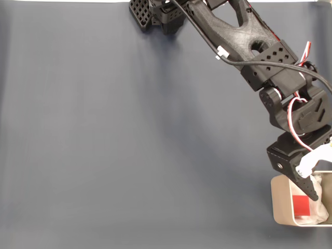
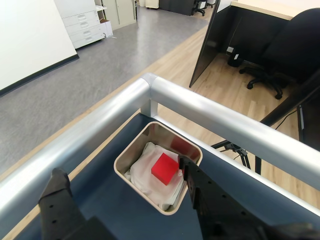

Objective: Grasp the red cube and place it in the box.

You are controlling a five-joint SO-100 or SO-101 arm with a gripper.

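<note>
The gripper (image 2: 120, 175) is seen with its jaws spread wide and nothing held between them; in the wrist view one black finger stands at the lower left and the other at the lower right, with a broad gap between. Just beyond the fingertips, the box (image 2: 131, 150) is set on the dark blue-grey table surface (image 2: 110, 200), close to the corner of a silver metal rail (image 2: 210, 117) that borders the table. Inside the box, the red cube (image 2: 165, 169) is resting on crumpled white padding (image 2: 145, 170), free of both fingers and nearest the right-hand finger.

In the fixed view, the black arm (image 1: 244, 39) is stretched from the top edge down to the lower right, and the gripper (image 1: 311, 193) is hung over the box (image 1: 282, 207), whose far side is cut off by the picture edge. The red cube (image 1: 300, 203) is seen in it just below the dark fingertip. The table surface (image 1: 129, 135) is a plain, matte mat.

Beyond the rail, a room with light wooden flooring (image 2: 180, 65), grey carpet (image 2: 75, 85), a black office chair (image 2: 285, 55) and white drawers (image 2: 82, 22) is shown.
</note>
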